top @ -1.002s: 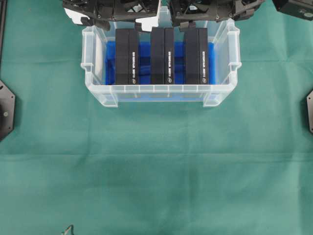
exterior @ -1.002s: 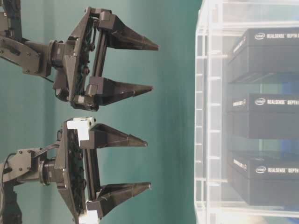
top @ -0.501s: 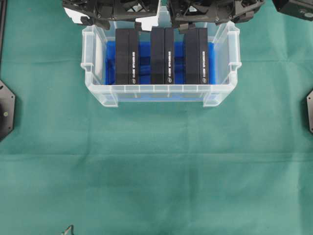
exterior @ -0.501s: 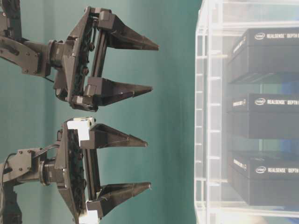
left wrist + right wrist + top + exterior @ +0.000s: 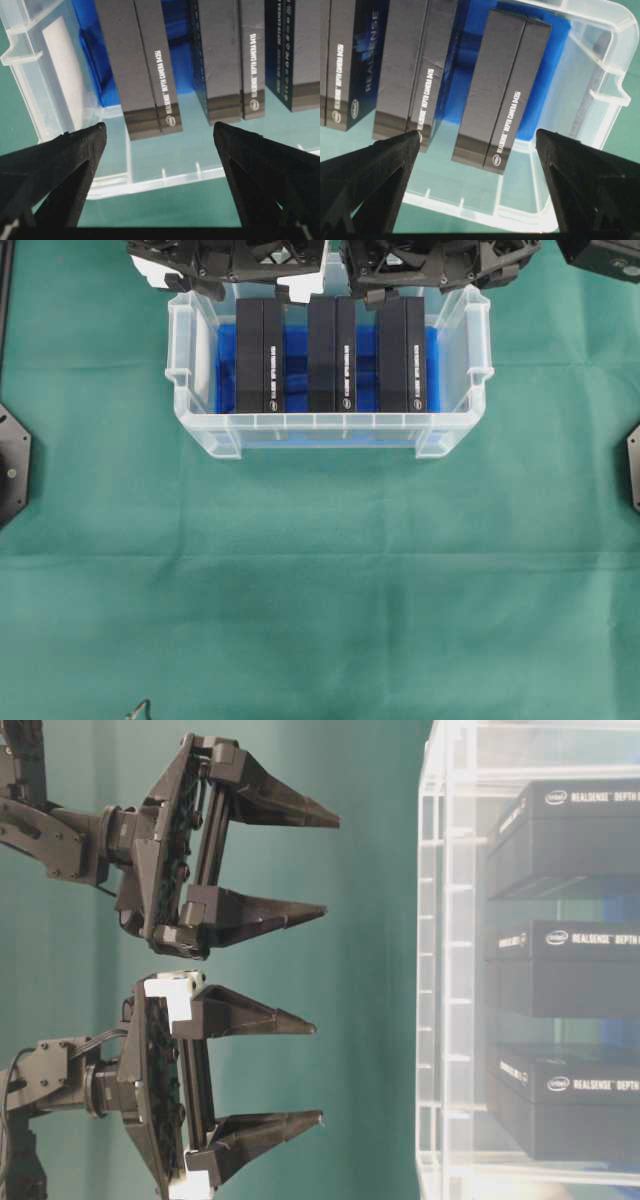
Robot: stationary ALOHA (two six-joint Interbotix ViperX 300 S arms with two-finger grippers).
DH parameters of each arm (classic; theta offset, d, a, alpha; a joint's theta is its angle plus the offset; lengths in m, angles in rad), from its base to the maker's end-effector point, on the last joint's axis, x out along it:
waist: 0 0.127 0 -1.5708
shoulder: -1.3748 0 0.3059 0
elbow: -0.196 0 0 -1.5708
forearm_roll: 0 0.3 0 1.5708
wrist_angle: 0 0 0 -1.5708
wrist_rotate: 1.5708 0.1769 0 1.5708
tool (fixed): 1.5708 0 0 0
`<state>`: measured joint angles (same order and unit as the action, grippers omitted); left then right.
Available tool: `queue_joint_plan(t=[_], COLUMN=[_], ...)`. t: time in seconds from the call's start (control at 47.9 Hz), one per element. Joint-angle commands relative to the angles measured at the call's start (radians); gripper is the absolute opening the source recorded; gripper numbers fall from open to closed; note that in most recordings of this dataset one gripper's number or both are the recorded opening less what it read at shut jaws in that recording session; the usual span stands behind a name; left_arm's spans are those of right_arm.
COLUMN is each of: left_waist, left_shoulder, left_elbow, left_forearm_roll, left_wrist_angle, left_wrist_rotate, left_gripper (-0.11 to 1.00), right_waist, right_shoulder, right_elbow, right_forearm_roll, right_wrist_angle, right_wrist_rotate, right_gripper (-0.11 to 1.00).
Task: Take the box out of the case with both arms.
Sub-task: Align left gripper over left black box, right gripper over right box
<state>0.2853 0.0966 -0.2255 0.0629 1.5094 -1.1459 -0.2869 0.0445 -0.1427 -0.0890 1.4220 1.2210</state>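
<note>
The clear case stands on the green cloth with a blue liner at its bottom. Three black boxes stand on edge in it: left, middle and right. My left gripper, with white pads, is open and empty at the case's far rim, above the left box. My right gripper is open and empty beside it, above the right box. In the table-level view the left gripper and the right gripper are both short of the case wall.
Black base plates sit at the table's left edge and right edge. A black device is at the far right corner. Green cloth covers the table in front of the case.
The right gripper has shifted very slightly toward the bottom of the overhead view. The boxes, the case and the left gripper have not visibly moved.
</note>
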Motion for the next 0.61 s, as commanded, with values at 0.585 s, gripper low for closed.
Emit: queue_joint_plan(t=[0.585], left_waist=[0.000], left_shoulder=[-0.015], left_elbow=[0.000], left_forearm_roll=[0.011], left_wrist_angle=[-0.006], left_wrist_rotate=[-0.002], left_gripper=[0.92], right_waist=[0.009], right_shoulder=[0.000], right_elbow=[-0.026], right_forearm_roll=[0.002], right_wrist_angle=[0.006], right_wrist_rotate=[0.000], right_gripper=[0.95])
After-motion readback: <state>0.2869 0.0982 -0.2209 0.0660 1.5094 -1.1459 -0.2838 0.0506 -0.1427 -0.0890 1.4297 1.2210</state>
